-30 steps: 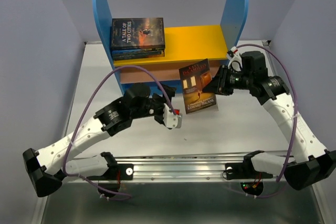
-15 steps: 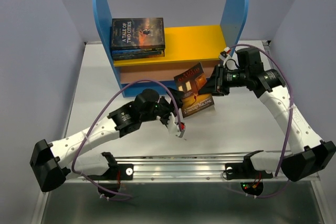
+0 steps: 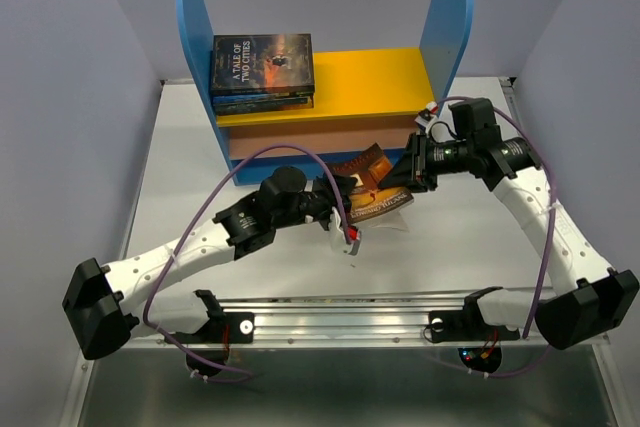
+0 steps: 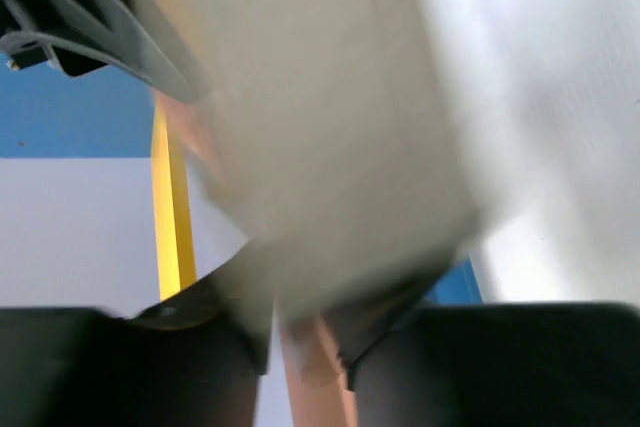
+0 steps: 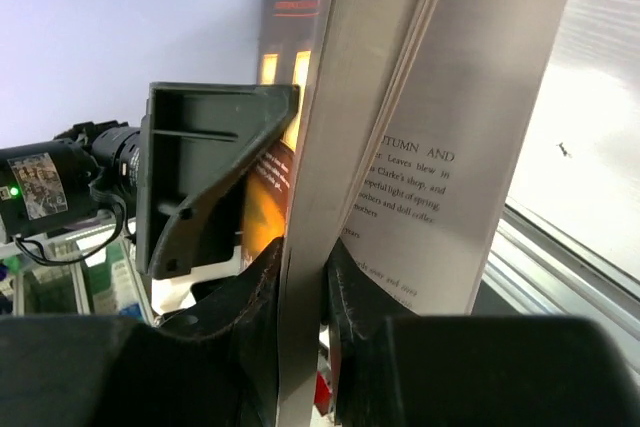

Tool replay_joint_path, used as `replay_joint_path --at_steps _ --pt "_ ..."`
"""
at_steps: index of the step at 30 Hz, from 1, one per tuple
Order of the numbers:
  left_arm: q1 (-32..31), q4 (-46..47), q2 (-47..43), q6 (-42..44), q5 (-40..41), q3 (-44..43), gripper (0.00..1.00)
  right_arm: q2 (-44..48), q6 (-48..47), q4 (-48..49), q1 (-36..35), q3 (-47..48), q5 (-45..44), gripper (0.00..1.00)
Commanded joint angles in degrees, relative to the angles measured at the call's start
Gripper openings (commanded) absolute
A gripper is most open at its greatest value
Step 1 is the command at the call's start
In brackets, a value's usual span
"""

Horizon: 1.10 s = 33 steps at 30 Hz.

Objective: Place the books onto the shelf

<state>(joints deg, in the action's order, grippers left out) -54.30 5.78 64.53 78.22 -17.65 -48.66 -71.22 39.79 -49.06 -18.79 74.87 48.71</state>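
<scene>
Right hand (image 3: 406, 175) clamping book (image 3: 374, 197) edge, jaws narrow.

Pale lavender walls (image 3: 60, 47) on three sides, white tabletop (image 3: 180, 162), metal rail (image 3: 340, 322) along near edge, even light

You've got one wooden shelf with blue round-topped sides (image 3: 455, 17), one stack of roughly three thin picture-cover paperbacks (image 3: 262, 65), one more orange-brown paperback (image 3: 372, 187).

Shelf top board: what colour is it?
The top board is orange-yellow, clearest in the top external view.
</scene>
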Motion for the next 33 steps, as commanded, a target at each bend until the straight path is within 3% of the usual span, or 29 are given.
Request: replay_joint_path --at_steps 1,4,5,7,8,9,13,19,25,30,33 --pt "-0.5 5.7 -0.7 -3.2 -2.6 -2.6 0.26 1.4 -1.5 1.5 -0.4 -0.6 2.5 0.22" --pt "-0.5 5.7 -2.0 -3.3 -2.0 -2.1 0.0 0.2 -3.9 -2.3 -0.4 0.8 0.0 0.32" --pt "-0.5 5.5 -2.6 -3.2 -1.8 -2.0 0.0 -0.1 -6.0 -3.6 -0.4 2.7 -3.4 0.5" --pt "-0.5 5.0 -4.6 -2.7 -1.0 -1.1 0.0 -1.4 -9.2 -8.6 -0.4 5.4 -12.1 0.67" --pt "-0.7 4.1 -6.2 -2.3 -0.8 -0.8 0.0 -1.7 -10.1 -12.0 -0.4 8.2 -15.4 0.99" --pt "-0.7 3.3 -7.1 -1.9 -0.8 -0.7 0.0 -2.0 -10.8 -13.5 -0.4 9.7 -23.1 1.0" --pt "-1.1 0.0 -11.3 -2.2 -1.8 -1.0 0.0 -1.7 -11.9 -17.7 -0.4 14.3 -39.1 1.0" --pt "-2.8 -2.4 -11.0 -8.5 6.7 -7.7 0.0 3.2 -11.2 -19.1 -0.4 13.2 -51.0 1.0" --pt "-4.4 -4.7 -2.4 -16.3 19.0 -28.4 0.0 8.7 -11.8 -16.9 -0.4 8.5 -50.8 1.0" --pt "-5.4 -2.4 1.5 -14.9 23.5 -38.4 0.0 11.5 -12.4 -16.5 -0.4 6.1 -51.2 1.0" --pt "-5.5 -1.0 7.6 -12.1 34.2 -45.3 0.0 12.4 -12.5 -15.8 -0.4 4.2 -50.6 1.0"
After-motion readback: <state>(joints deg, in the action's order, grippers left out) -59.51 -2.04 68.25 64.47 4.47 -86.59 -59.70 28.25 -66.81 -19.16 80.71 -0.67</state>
